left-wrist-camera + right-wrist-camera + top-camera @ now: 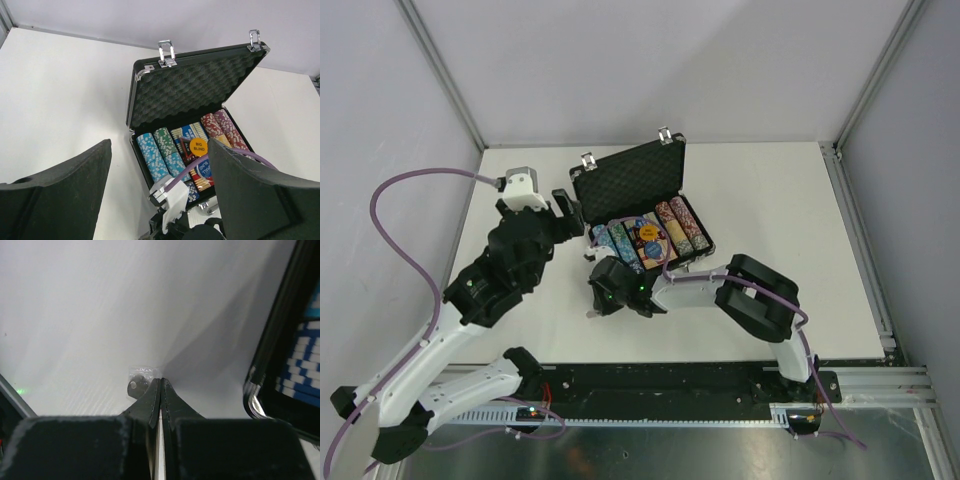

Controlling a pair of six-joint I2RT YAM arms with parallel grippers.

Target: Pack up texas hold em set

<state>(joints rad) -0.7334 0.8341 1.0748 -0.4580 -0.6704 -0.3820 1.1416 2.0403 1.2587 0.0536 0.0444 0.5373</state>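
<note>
Left pincer (160, 146): fingers spread wide; held just left of the briefcase (630, 182), facing its inside.
Right pincer (159, 382): fingers pressed together; low over the table (770, 190), by the case's front-left corner; a small grey item (136, 384) sits at the tips (whether it is pinched cannot be told).
Briefcase: mid-table; lid (192, 85) raised, foam lining showing.
Contents: rows of chips (151, 151) in blue, green and red; card decks (186, 134) between; orange BIG BLIND button (198, 147) on top.
</note>
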